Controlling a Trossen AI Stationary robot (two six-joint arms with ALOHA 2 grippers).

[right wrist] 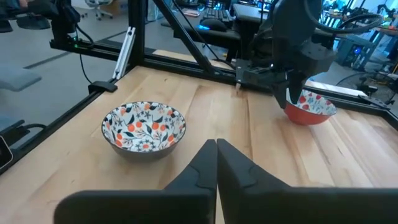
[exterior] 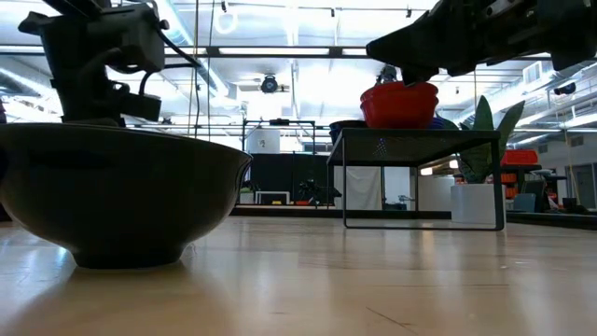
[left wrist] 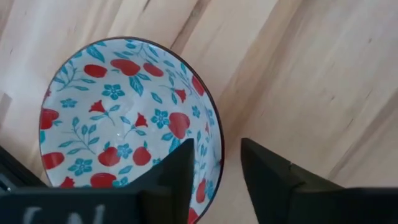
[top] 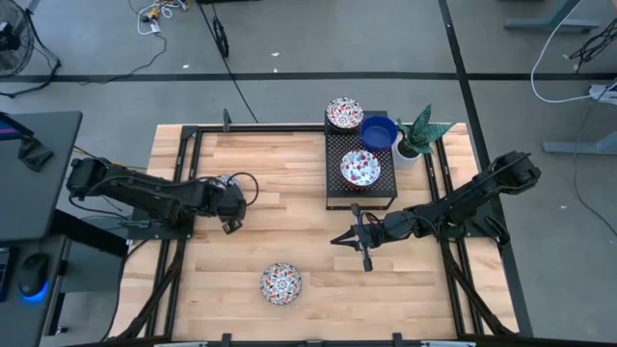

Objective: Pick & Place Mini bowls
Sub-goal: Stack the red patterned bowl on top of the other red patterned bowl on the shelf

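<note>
Seen from the high view, the left claw (top: pixel 229 204) hangs over the counter (top: pixel 289 222) at its left-middle; the right claw (top: pixel 337 238) hovers mid-counter, just in front of the black rack (top: pixel 333 183); rack carries two floral bowls (top: pixel 344 113) (top: pixel 360 168) and a blue bowl (top: pixel 378 132); potted plant (top: pixel 419 135) beside the rack; front bowl (top: pixel 281 282) sits alone near the counter's front edge.
Low view: front bowl looms dark and close on the left; rack stands behind to the right with a red-sided bowl (exterior: pixel 399 103) on top.
Left wrist view: left claw is parted, one finger (left wrist: pixel 177 180) inside and one outside the rim of a red-and-blue floral bowl (left wrist: pixel 124 112) on the counter; gaps show on both sides of the rim.
Right wrist view: right claw is pinched together, holding nothing; front bowl lies ahead of it.
</note>
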